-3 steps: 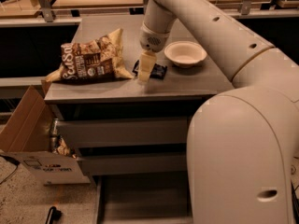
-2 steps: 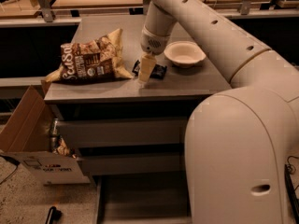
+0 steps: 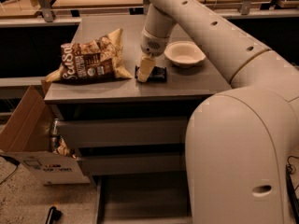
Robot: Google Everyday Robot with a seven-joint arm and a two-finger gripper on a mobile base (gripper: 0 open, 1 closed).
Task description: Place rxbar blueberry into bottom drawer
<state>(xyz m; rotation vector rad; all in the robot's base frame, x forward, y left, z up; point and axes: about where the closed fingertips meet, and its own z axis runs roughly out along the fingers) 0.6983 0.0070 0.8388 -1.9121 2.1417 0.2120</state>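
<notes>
The gripper [image 3: 146, 71] is down on the rxbar blueberry [image 3: 159, 73], flat on the cabinet top [image 3: 196, 80] beside the chip bag [image 3: 88, 62], evidently to lift it; whether it has hold I cannot tell. The bottom drawer [image 3: 140, 200] stands open below, ready.

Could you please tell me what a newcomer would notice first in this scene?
The huge cream robot arm fills the right side and reaches down to the grey cabinet top, where its end effector sits at the small dark rxbar blueberry. A large brown chip bag lies to the bar's left and a pale bowl to its right. Below, the bottom drawer stands pulled open.
</notes>
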